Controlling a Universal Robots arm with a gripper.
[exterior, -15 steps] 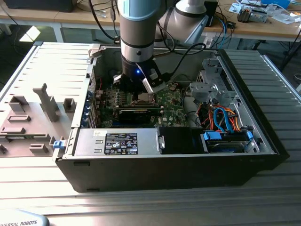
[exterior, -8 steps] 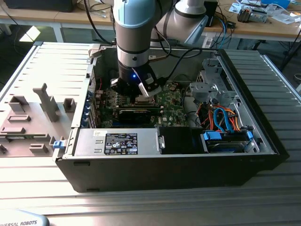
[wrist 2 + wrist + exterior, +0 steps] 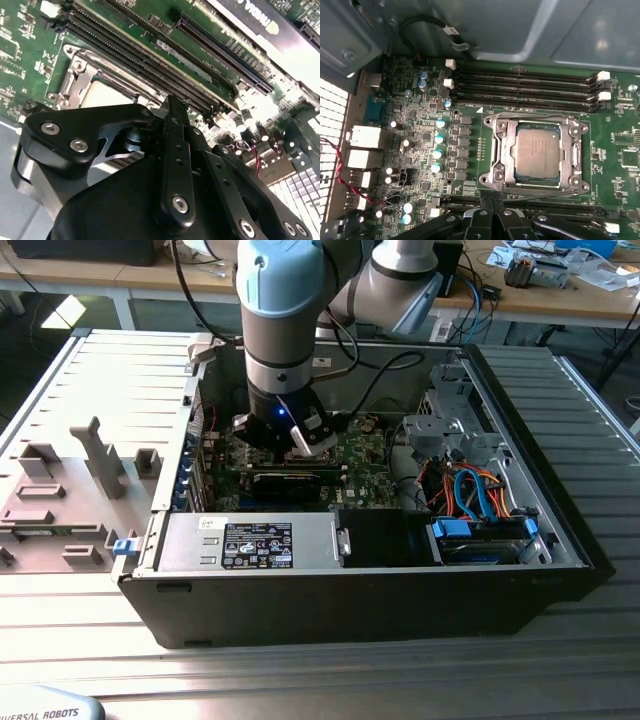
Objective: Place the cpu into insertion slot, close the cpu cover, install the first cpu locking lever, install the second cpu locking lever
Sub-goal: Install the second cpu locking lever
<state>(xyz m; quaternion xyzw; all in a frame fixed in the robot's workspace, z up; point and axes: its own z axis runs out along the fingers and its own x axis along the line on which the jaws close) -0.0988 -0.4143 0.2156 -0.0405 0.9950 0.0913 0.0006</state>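
While your gripper (image 3: 492, 220) hovers with fingers pinched together, holding nothing, the cpu (image 3: 538, 151) sits in the insertion slot (image 3: 502, 150) under the closed cpu cover (image 3: 536, 119), beside 4 long memory slots (image 3: 525, 85) on the motherboard (image 3: 620, 150).

The grey ribbed metal surface (image 3: 90, 380) carries an open black computer case (image 3: 360, 610), lying on its side near the middle. On the exterior view's left, a grey fixture plate (image 3: 60, 510) with upright blocks lies on the same surface, just beside the case.
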